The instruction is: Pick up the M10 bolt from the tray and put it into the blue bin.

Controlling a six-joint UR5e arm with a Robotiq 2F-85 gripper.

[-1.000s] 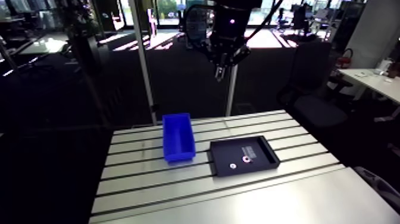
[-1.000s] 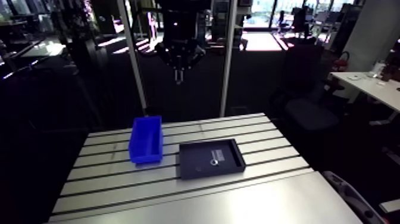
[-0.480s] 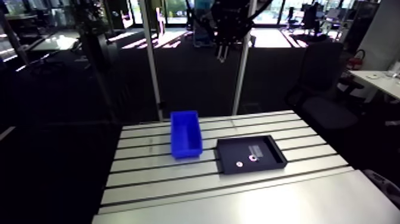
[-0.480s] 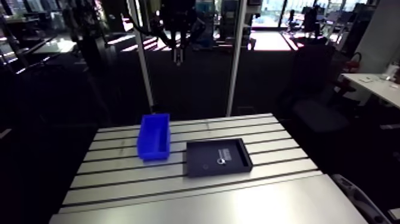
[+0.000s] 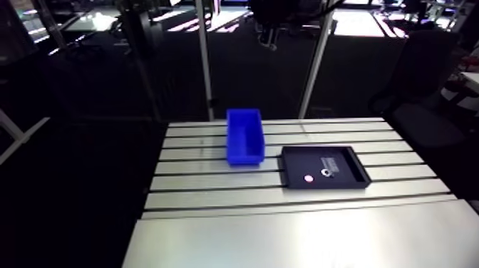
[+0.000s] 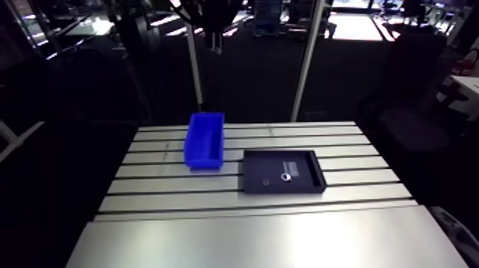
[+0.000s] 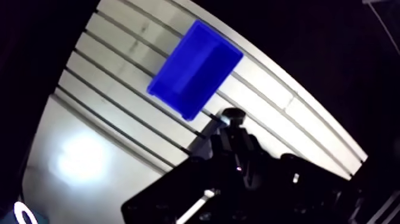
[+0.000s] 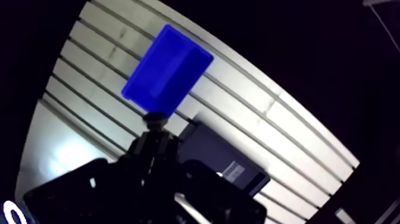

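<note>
My gripper (image 7: 232,128) is closed on what looks, dimly, like the M10 bolt (image 7: 232,115); since earlier I have swung from tray (image 8: 208,149) toward blue bin (image 7: 195,68); release pending.

The bin (image 5: 245,135) is a strong, even blue all over. The tray (image 5: 296,164) is flat black and carries a pale label (image 5: 333,161) (fine dark stripes, much like a barcode), a pinkish dot (image 5: 308,179) and a whitish ring (image 5: 326,172). The table (image 5: 214,178) is silver-grey, ruled with dark parallel slots.
</note>
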